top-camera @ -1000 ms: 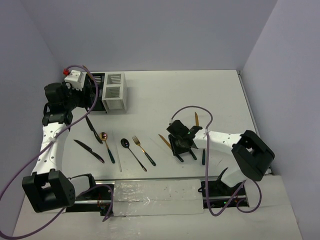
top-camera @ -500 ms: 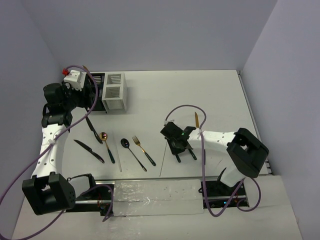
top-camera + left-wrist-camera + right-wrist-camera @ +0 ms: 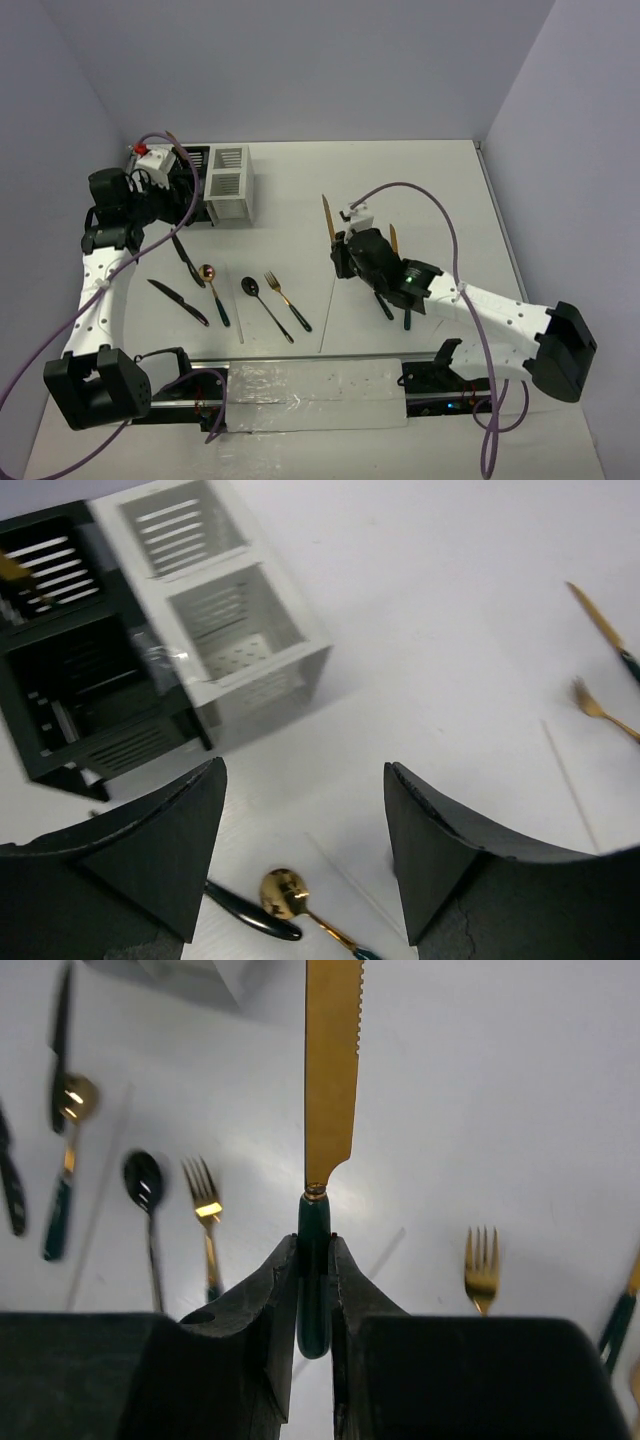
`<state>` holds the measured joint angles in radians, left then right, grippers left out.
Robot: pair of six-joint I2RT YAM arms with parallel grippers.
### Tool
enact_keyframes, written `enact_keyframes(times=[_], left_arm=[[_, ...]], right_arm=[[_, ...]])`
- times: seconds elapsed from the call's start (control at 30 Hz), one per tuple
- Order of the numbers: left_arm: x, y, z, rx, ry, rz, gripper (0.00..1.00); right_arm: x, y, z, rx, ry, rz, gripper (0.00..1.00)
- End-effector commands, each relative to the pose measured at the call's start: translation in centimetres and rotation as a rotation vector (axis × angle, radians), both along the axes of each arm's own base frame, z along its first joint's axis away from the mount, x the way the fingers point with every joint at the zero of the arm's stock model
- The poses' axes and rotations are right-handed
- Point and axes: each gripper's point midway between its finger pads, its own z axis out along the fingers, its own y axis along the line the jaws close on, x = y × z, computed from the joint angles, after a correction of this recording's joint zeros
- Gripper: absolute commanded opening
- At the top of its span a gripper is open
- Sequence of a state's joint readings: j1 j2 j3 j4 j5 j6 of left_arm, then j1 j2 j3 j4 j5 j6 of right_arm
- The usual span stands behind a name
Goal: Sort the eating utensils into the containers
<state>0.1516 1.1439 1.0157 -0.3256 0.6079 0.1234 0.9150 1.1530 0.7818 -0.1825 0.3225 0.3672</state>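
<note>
I am pinching a gold-bladed table knife with a dark green handle point(image 3: 332, 1070) in my right gripper point(image 3: 315, 1260), the jaws pressed onto the handle just below the blade, so the serrated blade is sticking straight out ahead of me. The knife is hanging well apart from the white slatted square caddy point(image 3: 230, 185), out to that caddy's right and seemingly off the white surface point(image 3: 430, 190). My left gripper point(image 3: 305, 850) is hovering spread and empty just beside the white caddy, and the joined black slatted caddy point(image 3: 70, 680) is sitting on its left. I am judging that the clean way is to tip the knife upright, centre it over one open compartment, lower it past the rim before letting go, and steer wide of my left arm crowding the caddy.
</note>
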Motion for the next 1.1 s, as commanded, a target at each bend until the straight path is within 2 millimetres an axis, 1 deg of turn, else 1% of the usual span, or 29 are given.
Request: enact_keyframes(times=[0.0, 0.03, 0.07, 0.1, 0.13, 0.2, 0.23, 0.27, 0.3, 0.33, 0.37, 0.4, 0.43, 0.5, 0.57, 0.7, 0.8, 0.83, 0.93, 1.0, 1.07], left_arm=[[-3.3, -4.4, 4.0, -0.076, -0.06, -0.279, 0.73], [-4.2, -5.1, 4.1, -0.083, -0.057, -0.325, 0.74], [-4.9, -5.7, 4.5, -0.089, -0.068, -0.363, 0.75], [-6.0, -6.9, 5.4, -0.096, -0.097, -0.425, 0.75], [-6.7, -7.5, 5.8, -0.093, -0.117, -0.458, 0.76], [-7.9, -8.7, 6.6, -0.109, -0.127, -0.525, 0.79], [-8.6, -9.4, 7.0, -0.149, -0.111, -0.565, 0.8], [-8.7, -9.7, 7.3, -0.163, -0.109, -0.577, 0.83], [-8.7, -10.4, 7.3, -0.181, -0.089, -0.577, 0.85], [-8.8, -10.8, 7.3, -0.188, -0.091, -0.586, 0.85], [-8.4, -11.2, 6.7, -0.178, -0.081, -0.567, 0.85], [-8.2, -12.0, 6.7, -0.171, -0.091, -0.575, 0.85], [-7.9, -12.3, 6.4, -0.177, -0.078, -0.56, 0.86], [-7.4, -13.2, 5.5, -0.166, -0.064, -0.551, 0.86], [-7.2, -13.9, 4.6, -0.152, -0.051, -0.545, 0.85], [-6.2, -14.1, 4.0, -0.159, -0.046, -0.492, 0.84], [-4.6, -13.6, 4.3, -0.174, -0.058, -0.407, 0.8], [-4.4, -13.7, 4.5, -0.186, -0.063, -0.402, 0.78], [-3.8, -14.0, 4.2, -0.203, -0.058, -0.381, 0.74], [-2.9, -13.6, 3.8, -0.201, -0.05, -0.333, 0.71], [-2.5, -13.6, 3.6, -0.203, -0.046, -0.32, 0.66]], right_arm=[[2.1, 2.4, 7.2, 0.185, -0.27, 0.011, 0.0], [2.5, 3.2, 9.0, 0.242, -0.329, 0.018, 0.0], [2.6, 3.8, 9.7, 0.259, -0.359, 0.031, 0.0], [2.6, 4.8, 10.2, 0.252, -0.389, 0.058, 0.0], [2.7, 5.6, 11.5, 0.286, -0.429, 0.07, 0.0], [2.8, 7.7, 12.6, 0.299, -0.471, 0.121, 0.0], [2.6, 8.6, 13.0, 0.31, -0.478, 0.147, 0.0], [2.4, 9.5, 13.2, 0.322, -0.482, 0.177, 0.0], [2.7, 10.7, 13.5, 0.332, -0.484, 0.187, 0.0], [2.9, 11.2, 13.5, 0.333, -0.482, 0.192, 0.0], [2.9, 11.9, 13.5, 0.338, -0.478, 0.2, 0.0], [3.1, 12.5, 14.4, 0.354, -0.485, 0.191, 0.0], [3.4, 13.3, 13.7, 0.345, -0.477, 0.195, 0.0], [3.4, 14.7, 13.9, 0.365, -0.47, 0.209, 0.0], [3.4, 15.6, 14.0, 0.389, -0.457, 0.222, 0.0], [3.5, 17.5, 13.9, 0.396, -0.436, 0.257, 0.0], [3.3, 18.2, 13.6, 0.39, -0.435, 0.276, 0.0], [3.2, 18.4, 13.6, 0.392, -0.432, 0.283, 0.0], [3.0, 18.9, 13.5, 0.393, -0.427, 0.295, 0.0], [2.8, 19.1, 13.6, 0.395, -0.429, 0.3, 0.0], [2.8, 19.2, 13.4, 0.395, -0.426, 0.306, 0.0]])
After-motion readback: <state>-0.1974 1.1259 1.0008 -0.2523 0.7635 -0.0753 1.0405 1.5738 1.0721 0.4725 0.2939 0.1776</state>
